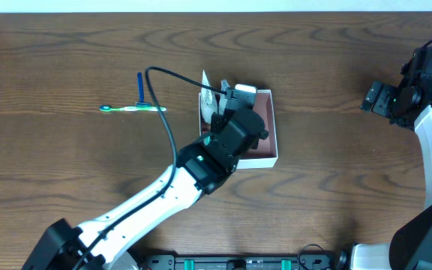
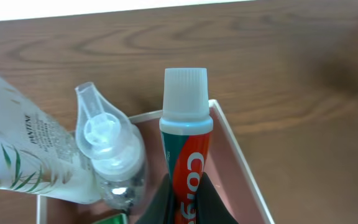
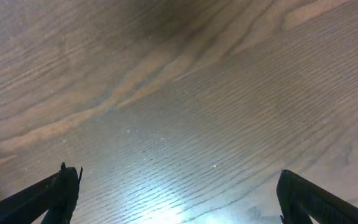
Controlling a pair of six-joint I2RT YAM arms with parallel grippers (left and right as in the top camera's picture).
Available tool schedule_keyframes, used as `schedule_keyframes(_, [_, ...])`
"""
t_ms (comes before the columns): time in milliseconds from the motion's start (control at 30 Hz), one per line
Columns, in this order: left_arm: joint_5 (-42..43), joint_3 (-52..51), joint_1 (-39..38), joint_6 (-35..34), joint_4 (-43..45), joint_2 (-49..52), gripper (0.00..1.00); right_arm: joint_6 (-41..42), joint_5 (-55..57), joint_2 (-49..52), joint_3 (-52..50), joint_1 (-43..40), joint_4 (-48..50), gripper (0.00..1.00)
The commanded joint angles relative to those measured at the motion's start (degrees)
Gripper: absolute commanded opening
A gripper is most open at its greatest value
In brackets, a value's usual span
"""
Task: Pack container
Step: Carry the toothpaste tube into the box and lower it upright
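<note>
The left tool (image 2: 183,202) pinches the toothpaste tube (image 2: 187,149), with one dark finger on each side of its red-and-green body. The tube's white cap points toward the far edge of the desk (image 1: 66,172). The tube is positioned over the container (image 1: 274,142), which sits near the middle of the desk. It cannot be told whether the tube touches the container floor.

A clear bottle (image 2: 112,158) lies in the container beside the toothpaste tube. A white shampoo tube (image 2: 23,149) lies against the bottle and protrudes past the container's far-left corner.

The right tool (image 3: 178,193) is spread wide over bare desk near the right edge and holds nothing.

A green toothbrush (image 1: 132,109) and a slender blue item (image 1: 140,88) lie just beside each other between the container and the left edge of the desk.
</note>
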Motion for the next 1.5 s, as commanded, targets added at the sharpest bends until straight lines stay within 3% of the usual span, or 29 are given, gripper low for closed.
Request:
schedule_keyframes(0, [-6.95,0.68,-0.44,1.16,0.85,2.36,0.06,0.66,0.17,0.44,-0.09,-0.26,0.02,0.99])
schedule_keyframes(367, [-6.95,0.68,-2.03,0.72,5.97,8.61,0.06,0.63,0.17,0.44,-0.09,-0.26,0.02,0.99])
schedule_keyframes(1300, [-8.94,0.68,-3.08,-1.38,6.88,15.37,0.07,0.66,0.17,0.44,-0.09,-0.26,-0.09,0.99])
schedule_keyframes(1400, [-8.94,0.68,-2.95,-1.38,6.88,15.37,0.08,0.66,0.17,0.44,-0.09,-0.26,-0.09,0.99])
schedule_keyframes(1467, [-8.94,0.68,-2.86,-1.38,7.06,15.37,0.14,0.66,0.17,0.44,-0.09,-0.26,-0.09,0.99])
